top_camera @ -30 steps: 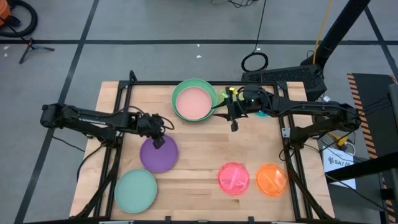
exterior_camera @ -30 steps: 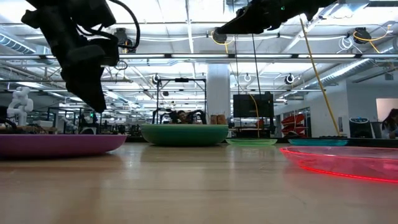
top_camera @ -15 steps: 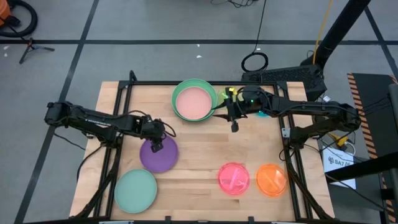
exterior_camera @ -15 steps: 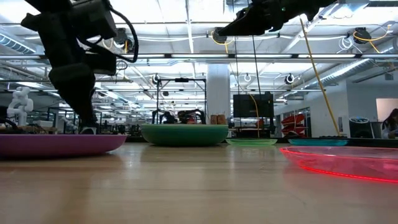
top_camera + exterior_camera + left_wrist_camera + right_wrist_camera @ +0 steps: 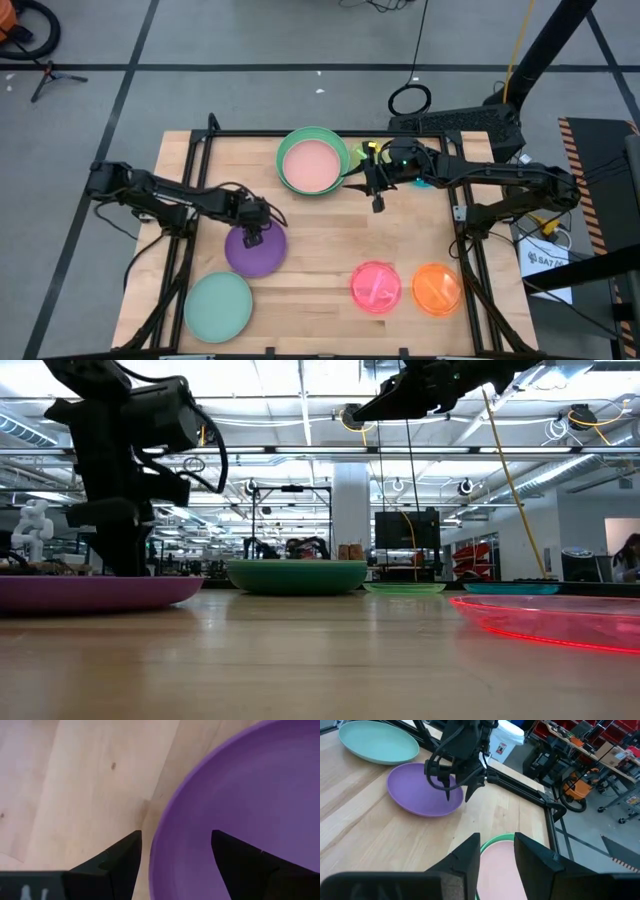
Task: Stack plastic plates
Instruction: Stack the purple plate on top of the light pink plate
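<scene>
The purple plate [image 5: 258, 258] lies flat on the table's left half. My left gripper [image 5: 254, 238] is low at its far rim, open; in the left wrist view one finger [image 5: 122, 862] stands outside the rim [image 5: 156, 837] and the other [image 5: 240, 862] over the plate's inside. My right gripper [image 5: 377, 203] hangs high and open beside the pale pink plate [image 5: 312, 165], which sits inside a green plate [image 5: 288, 150]. A mint plate [image 5: 218, 307], a hot pink plate [image 5: 376, 286] and an orange plate [image 5: 436, 288] rest along the near side. My left gripper comes from above, pointing down, with the purple plate's far rim [image 5: 156, 837] between its open fingers. I cannot tell whether either finger touches the plate. The plate lies flat on the table.
A lime plate [image 5: 360, 153] and a teal plate [image 5: 425, 183] lie partly hidden under the right arm at the far right. A black frame [image 5: 200, 150] borders the tabletop. Bare wood [image 5: 330, 235] lies in the table's middle.
My left gripper has come down from above the purple plate until its fingers stand at the plate's far rim, shifting slightly toward the near edge. The plate has stayed where it was.
</scene>
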`<move>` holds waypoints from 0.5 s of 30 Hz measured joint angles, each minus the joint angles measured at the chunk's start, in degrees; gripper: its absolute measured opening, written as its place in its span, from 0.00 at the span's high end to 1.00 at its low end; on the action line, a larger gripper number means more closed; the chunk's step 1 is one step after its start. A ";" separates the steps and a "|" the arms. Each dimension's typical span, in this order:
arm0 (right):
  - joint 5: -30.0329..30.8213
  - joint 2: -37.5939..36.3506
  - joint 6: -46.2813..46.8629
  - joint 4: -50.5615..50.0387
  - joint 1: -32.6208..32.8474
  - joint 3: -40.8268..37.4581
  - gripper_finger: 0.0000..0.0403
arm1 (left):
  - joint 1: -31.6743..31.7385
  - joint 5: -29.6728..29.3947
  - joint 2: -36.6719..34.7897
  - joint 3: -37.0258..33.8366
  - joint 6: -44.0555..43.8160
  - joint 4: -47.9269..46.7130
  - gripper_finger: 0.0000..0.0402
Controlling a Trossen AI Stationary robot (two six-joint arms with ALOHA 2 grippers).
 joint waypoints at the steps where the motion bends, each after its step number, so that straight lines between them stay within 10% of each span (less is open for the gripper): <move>1: 0.00 0.00 0.00 0.00 0.00 0.00 0.72 | 0.12 0.00 0.53 0.00 0.23 -0.03 0.39; 9: 0.02 0.00 0.62 -0.66 0.00 0.00 0.72 | 0.70 -0.02 2.54 0.02 0.93 1.50 0.41; 15: 0.03 -0.10 2.14 -2.57 0.00 0.00 0.72 | 0.73 -0.25 2.65 0.00 1.27 1.41 0.61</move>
